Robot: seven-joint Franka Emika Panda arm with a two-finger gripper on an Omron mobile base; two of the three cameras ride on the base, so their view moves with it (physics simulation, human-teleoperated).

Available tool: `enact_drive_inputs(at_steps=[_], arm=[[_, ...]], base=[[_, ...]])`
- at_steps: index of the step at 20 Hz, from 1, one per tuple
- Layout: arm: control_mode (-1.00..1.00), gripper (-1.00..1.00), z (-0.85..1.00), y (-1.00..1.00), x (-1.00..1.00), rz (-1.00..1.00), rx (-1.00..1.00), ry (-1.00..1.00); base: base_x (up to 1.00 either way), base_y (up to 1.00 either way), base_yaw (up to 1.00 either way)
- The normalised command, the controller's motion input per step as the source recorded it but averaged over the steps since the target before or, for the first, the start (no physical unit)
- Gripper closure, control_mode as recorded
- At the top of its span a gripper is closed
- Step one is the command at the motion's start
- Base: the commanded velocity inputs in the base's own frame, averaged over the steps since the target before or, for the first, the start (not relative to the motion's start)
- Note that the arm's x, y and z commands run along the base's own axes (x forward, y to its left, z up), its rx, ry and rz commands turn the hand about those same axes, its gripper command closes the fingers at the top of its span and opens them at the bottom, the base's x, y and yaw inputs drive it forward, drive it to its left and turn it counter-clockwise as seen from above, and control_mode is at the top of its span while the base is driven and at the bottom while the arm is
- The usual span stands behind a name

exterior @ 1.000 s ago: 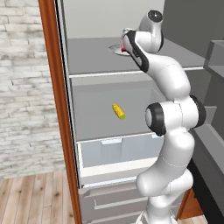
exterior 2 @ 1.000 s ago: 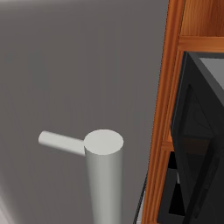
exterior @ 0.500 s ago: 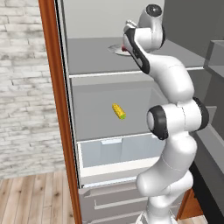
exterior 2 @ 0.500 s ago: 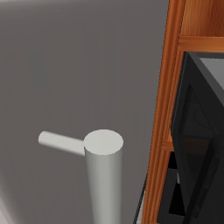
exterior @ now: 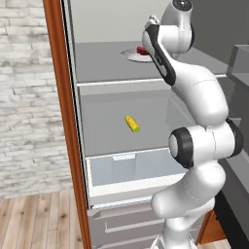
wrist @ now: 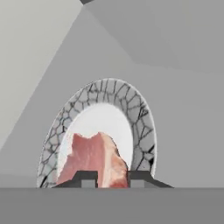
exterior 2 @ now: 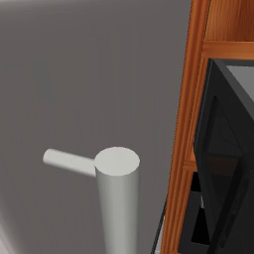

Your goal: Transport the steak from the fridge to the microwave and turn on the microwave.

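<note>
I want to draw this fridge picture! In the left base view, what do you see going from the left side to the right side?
Brick wall → wooden cabinet edge → corn cob inside the fridge → white robot arm.

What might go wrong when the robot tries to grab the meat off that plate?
The steak sits between the pincer tips, so a shallow pinch might let it slip. The plate lies loose on the fridge shelf and could get nudged or dragged. Pulling back, the arm could bump the shelf above the corn.
</note>
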Motion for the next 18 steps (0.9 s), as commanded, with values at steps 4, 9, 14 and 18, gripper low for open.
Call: enact_drive_inputs(at_steps=[4,9,14,18], arm=[[-1.0,1.0,0.26,0.0,-1.0,-0.03,0.19,-0.17],[-1.0,1.0,0.31,0.0,-1.0,0.0,0.19,-0.28],[-1.0,1.0,0.0,0.0,-1.0,0.0,0.12,-0.09],[-1.0,1.0,0.0,-0.01,-1.0,0.0,0.08,-0.01]], base=[[0.0,0.0,0.0],[0.0,0.0,0.0],[0.0,0.0,0.0],[0.0,0.0,0.0]])
